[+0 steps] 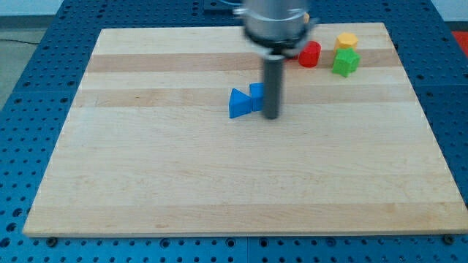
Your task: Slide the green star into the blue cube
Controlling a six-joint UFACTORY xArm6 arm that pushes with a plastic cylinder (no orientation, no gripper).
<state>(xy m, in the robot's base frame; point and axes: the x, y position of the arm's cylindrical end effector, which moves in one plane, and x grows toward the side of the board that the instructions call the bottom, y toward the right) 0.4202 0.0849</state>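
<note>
Wooden board (219,183) on blue pegboard bench (44,44). My tip (271,116) down on board, just right of blue cube (257,93), rod partly covering it. Blue triangular block (238,104) touching cube's left side. Green star (345,62) well apart, toward view's top right. Yellow block (346,40) just above star; red block (309,54) just left of it. No claw fitted: plain rod, nothing gripped.

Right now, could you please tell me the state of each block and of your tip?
Green star: flat on board, beside yellow block.
Yellow block: resting, untouched.
Red block: resting, partly behind arm.
Blue cube: against my tip.
Blue triangular block: touching cube.
My tip: down, right of cube.
</note>
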